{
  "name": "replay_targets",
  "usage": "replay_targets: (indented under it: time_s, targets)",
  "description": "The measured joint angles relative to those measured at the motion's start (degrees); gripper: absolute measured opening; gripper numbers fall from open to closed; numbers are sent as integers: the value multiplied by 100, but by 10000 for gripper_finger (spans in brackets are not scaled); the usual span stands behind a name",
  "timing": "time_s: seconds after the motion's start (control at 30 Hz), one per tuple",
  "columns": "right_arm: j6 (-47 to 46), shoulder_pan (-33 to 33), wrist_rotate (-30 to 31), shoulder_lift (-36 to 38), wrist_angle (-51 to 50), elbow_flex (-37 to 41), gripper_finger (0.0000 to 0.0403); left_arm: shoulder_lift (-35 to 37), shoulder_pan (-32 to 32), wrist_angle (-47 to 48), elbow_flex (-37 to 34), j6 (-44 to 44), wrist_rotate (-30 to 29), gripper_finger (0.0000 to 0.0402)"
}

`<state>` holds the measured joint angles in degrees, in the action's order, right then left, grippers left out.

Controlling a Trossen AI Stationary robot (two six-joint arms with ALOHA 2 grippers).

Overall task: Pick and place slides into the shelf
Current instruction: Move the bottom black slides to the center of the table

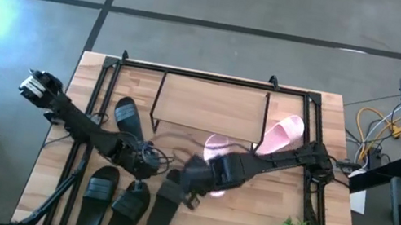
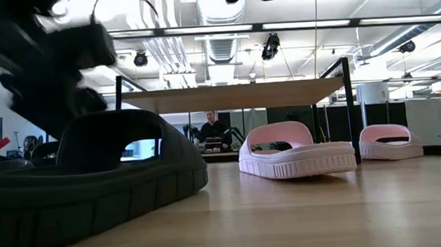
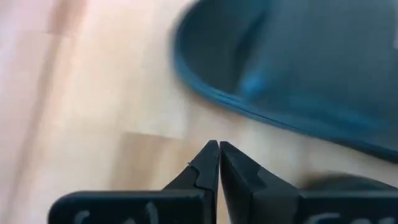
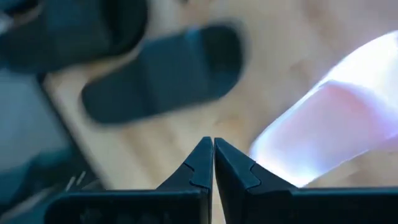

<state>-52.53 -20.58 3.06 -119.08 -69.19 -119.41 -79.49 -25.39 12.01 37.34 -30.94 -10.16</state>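
Partly hidden under the right gripper (image 1: 189, 187), one pink slide (image 1: 217, 144) shows; both jaws pressed together.

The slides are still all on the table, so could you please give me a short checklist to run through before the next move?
1. Left gripper empty, fingers shut: ok.
2. Right gripper empty, fingers shut: ok.
3. Fingers opened for a grasp: not ok, both shut.
4. Shelf top board free to receive slides: ok.
5. All slides visible: four black, such as the black slide beside the shelf, and two pink; the pink slide lies clear, the other pink slide is partly under the right arm: ok.
6. Arms clear of each other: cannot tell; they are close at mid-table.
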Motion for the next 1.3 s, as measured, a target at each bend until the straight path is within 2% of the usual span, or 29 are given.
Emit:
replay_targets:
  time_s: [0.13, 0.27, 0.43, 0.57, 0.8, 0.93, 1.07, 1.3]
  targets:
    - [2, -131, -519, -69, 718, 349, 9, 455, -398, 5, 47, -71, 551, 0]
    - [2, -85, -798, -136, 2165, 898, 9, 564, -786, -169, 80, -319, 599, 0]
    - [-39, 8, -1259, -206, 3611, 1555, 8, 187, -960, -629, 75, -756, 503, 0]
    - [-44, 8, -1398, -211, 4121, 2088, 8, -207, -1036, -723, 157, -789, 318, 0]
    - [285, -96, -1323, -215, 5258, 2878, 8, -210, -1270, -714, 446, -917, -1, 0]
    - [956, -200, -895, -215, 5903, 3087, 9, -97, -1407, -709, 562, -753, -148, 0]
    - [1553, -206, -659, -215, 6043, 3132, 9, -95, -1514, -625, 549, -893, -176, 0]
    - [1661, -142, -639, -221, 6094, 3186, 8, -95, -1702, -492, 549, -1119, -172, 0]
